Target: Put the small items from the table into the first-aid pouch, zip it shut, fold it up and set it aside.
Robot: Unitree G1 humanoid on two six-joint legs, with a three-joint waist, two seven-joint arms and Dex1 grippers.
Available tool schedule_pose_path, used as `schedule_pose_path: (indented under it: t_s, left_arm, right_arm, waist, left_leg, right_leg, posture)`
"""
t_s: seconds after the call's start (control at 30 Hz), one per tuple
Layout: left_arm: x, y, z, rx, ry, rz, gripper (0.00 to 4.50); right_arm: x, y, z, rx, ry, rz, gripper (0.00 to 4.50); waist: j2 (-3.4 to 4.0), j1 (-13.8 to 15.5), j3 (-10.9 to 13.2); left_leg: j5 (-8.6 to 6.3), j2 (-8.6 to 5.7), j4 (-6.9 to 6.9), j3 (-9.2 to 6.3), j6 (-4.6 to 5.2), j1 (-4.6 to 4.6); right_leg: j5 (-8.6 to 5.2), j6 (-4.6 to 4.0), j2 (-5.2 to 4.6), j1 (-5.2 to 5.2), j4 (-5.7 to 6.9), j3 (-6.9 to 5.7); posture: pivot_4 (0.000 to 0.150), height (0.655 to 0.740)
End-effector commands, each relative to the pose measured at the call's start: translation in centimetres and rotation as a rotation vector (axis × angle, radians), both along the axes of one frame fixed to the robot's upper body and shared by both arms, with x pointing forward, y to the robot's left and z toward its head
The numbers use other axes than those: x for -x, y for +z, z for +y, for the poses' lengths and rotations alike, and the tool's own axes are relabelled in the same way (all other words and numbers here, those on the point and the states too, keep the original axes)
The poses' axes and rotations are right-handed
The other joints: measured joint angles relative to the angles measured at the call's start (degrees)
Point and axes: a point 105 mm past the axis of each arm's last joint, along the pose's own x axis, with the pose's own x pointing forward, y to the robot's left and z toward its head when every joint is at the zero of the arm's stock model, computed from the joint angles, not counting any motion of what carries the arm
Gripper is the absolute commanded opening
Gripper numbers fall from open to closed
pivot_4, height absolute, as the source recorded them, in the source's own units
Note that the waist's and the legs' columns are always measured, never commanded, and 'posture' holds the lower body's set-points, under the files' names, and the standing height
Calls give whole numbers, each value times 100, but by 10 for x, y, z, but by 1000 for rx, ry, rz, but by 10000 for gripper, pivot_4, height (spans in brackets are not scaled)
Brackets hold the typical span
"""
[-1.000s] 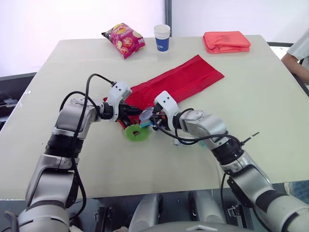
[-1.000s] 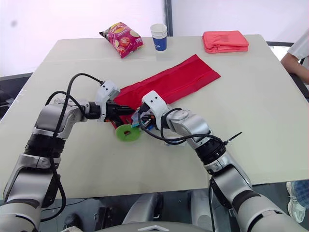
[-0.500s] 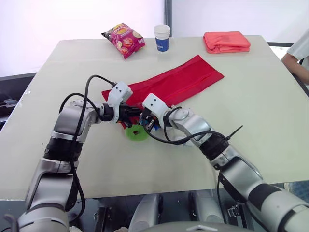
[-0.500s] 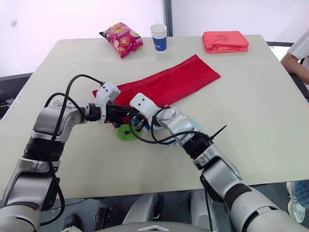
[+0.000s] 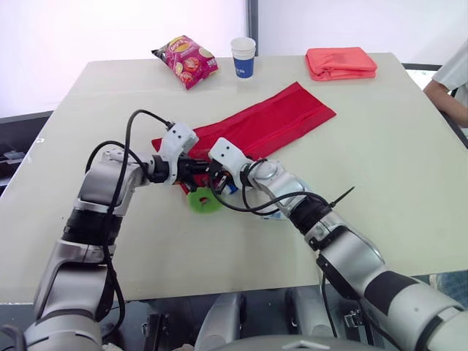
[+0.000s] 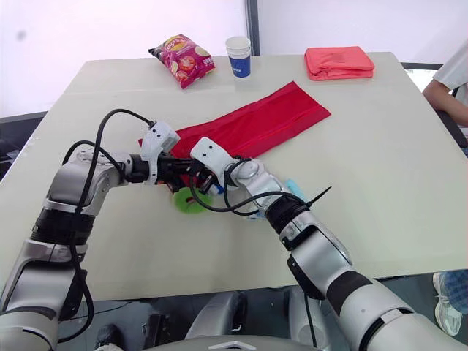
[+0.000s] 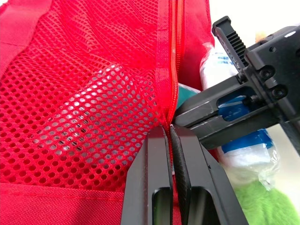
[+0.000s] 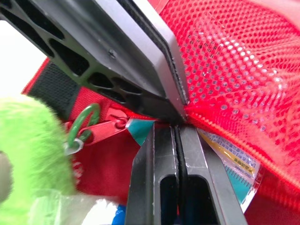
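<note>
The red first-aid pouch (image 5: 270,121) lies unfolded slantwise across the table. My left gripper (image 5: 196,167) is shut on the edge of its mesh pocket (image 7: 93,93), right beside the zipper. My right gripper (image 5: 213,178) is shut on a teal-and-white packet (image 7: 243,150), its tips against the left fingers (image 8: 140,61) at the pocket's mouth. The teal-and-white packet (image 8: 229,159) lies under the mesh. A fuzzy green ring (image 5: 205,200) rests on the table just below both grippers. The zipper pull (image 8: 86,124) with its green loop hangs at the pouch's near end.
A crisps bag (image 5: 185,61), a paper cup (image 5: 243,56) and a folded coral cloth (image 5: 341,62) stand along the far edge. A small teal item (image 6: 294,189) lies by my right forearm. A person's arm (image 5: 450,80) shows at the right edge.
My right gripper has moved leftward, from beside the green ring up to the pocket's mouth, against the left gripper. The left gripper has kept its hold.
</note>
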Motion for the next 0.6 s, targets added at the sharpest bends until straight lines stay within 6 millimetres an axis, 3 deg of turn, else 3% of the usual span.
schedule_pose_path:
  t_s: [0.03,0.2,0.5,0.6]
  left_arm:
    - [4,-1,-9,9,-61,12,0]
    - [4,-3,-4,-34,-67,-6,0]
    - [-9,-1,11,-76,-45,-43,0]
    - [-10,-2,6,-74,-61,-46,0]
  right_arm:
    - [-5,18,10,-71,-11,-94,133]
    - [-6,15,9,-23,29,-240,133]
    - [15,24,-6,-23,210,-103,133]
    - [13,10,-5,94,189,-86,133]
  waist:
    - [0,-7,0]
    - [0,-25,0]
    - [2,-68,1]
    - [2,-76,1]
  left_leg:
    - [1,0,0,-2,-1,0]
    - [2,0,-2,-5,-4,3]
    - [2,0,-5,-11,-4,-6]
    - [2,0,-5,-11,-4,-6]
  right_leg:
    - [0,0,0,1,0,-2]
    - [0,0,0,3,0,-4]
    - [0,0,1,-2,-5,-9]
    - [0,0,2,-3,-3,-10]
  posture:
    - [1500,7400]
    - [1500,7400]
    - [1500,7400]
    - [1500,7400]
